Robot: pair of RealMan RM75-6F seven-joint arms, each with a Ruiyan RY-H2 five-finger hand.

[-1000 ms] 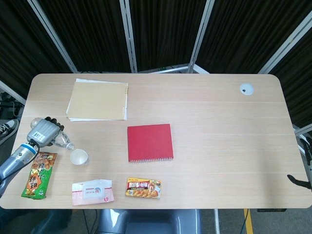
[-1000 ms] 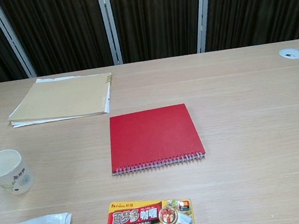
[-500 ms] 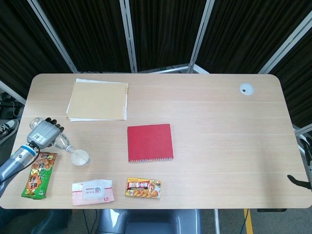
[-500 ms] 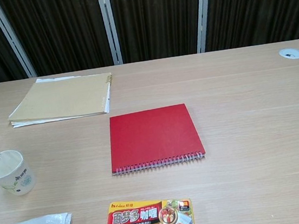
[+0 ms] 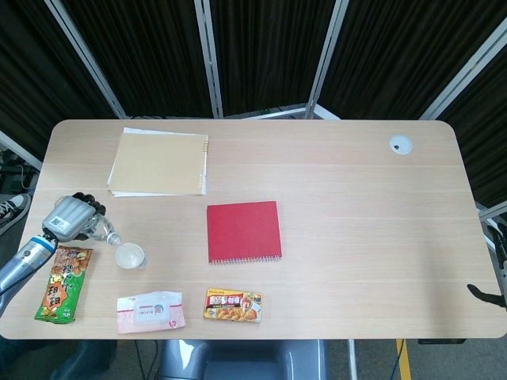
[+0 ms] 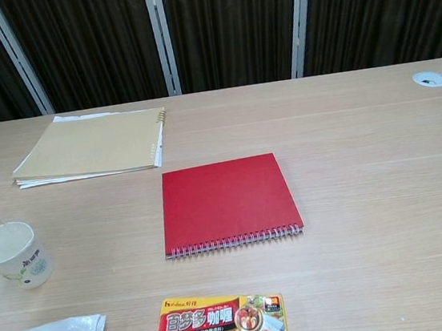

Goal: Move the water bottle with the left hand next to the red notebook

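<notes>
The left hand (image 5: pixel 67 216), at the table's left edge, has its dark fingers (image 5: pixel 87 205) wrapped around a clear plastic water bottle (image 5: pixel 99 230), which is tipped with its neck pointing down towards a white paper cup (image 5: pixel 130 256). A thin stream seems to run from neck to cup, though the chest view barely shows it. The flat red spiral-bound notebook (image 5: pixel 244 231) lies well apart, to the right.

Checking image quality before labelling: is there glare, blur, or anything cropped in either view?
Head view: even lighting, soft shadows, sharp; the left hand and water bottle sit near the frame's left edge. Chest view: sharp, mild sheen on the table; bottle almost wholly cropped, curry box cut at the bottom.
</notes>
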